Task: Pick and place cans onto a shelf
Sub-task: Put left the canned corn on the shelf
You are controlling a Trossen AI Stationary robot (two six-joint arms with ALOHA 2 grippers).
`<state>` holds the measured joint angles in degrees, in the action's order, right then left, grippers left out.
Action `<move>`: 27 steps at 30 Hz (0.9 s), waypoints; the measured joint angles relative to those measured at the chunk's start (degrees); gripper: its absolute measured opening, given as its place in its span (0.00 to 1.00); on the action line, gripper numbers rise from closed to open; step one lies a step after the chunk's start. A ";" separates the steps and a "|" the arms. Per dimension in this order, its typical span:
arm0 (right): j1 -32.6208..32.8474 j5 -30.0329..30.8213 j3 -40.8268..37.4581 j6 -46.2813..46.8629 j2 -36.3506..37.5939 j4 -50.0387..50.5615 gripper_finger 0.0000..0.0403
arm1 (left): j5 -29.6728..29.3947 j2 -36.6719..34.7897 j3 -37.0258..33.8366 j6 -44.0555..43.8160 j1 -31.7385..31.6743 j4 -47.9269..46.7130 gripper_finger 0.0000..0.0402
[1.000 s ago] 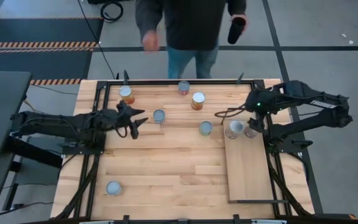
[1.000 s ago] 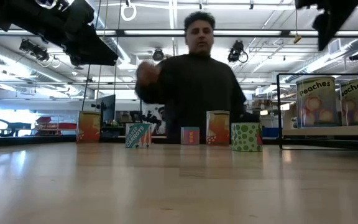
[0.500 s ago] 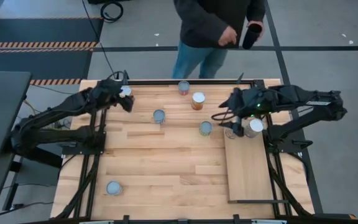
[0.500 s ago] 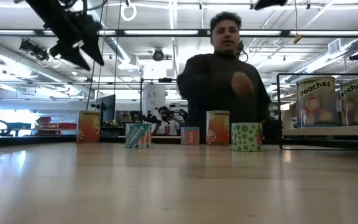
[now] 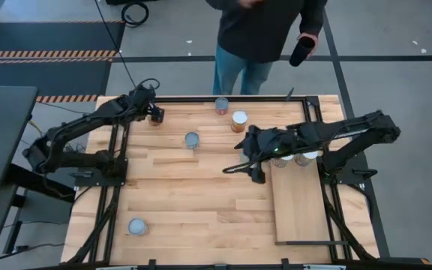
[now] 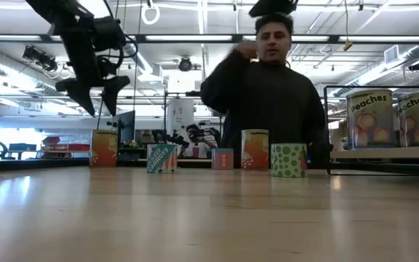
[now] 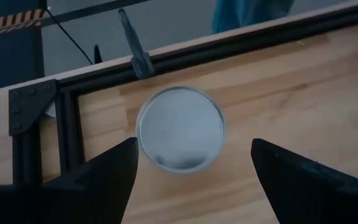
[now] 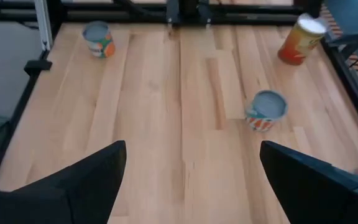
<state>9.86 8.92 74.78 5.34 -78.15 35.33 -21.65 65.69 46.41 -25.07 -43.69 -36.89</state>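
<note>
My left gripper (image 7: 191, 168) is open above a can with a silvery top (image 7: 180, 127) at the table's far left corner. Its fingers stand on either side of the can without touching it. In the low view the left gripper (image 6: 97, 91) hangs over this orange can (image 6: 104, 148). My right gripper (image 5: 253, 156) is open and empty over the table's middle, left of the shelf (image 5: 298, 206), and hides the can beneath it. That can shows as a green dotted can (image 6: 288, 160). Two "Peaches" cans (image 6: 373, 118) stand on the shelf.
Other cans stand at the far edge (image 5: 222, 105), beside it (image 5: 238, 120), at mid-table (image 5: 192, 139) and near the left front corner (image 5: 136, 226). A person (image 5: 265, 30) stands behind the far edge. The black frame rail (image 7: 166, 56) runs close behind the corner can.
My left gripper has swung from the table's left middle to the far left corner and come down over the corner can. My right gripper has left the shelf's far end and gone toward the table's left, over the green dotted can. The person has shifted behind the table.
</note>
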 joint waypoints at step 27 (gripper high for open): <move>0.10 -0.01 -0.02 -2.59 -3.28 1.27 0.94 | 3.55 3.96 -0.02 5.95 -6.02 5.70 0.64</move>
<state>9.96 8.91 74.76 2.76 -81.43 36.60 -18.10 69.65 46.39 -19.12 -49.71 -31.19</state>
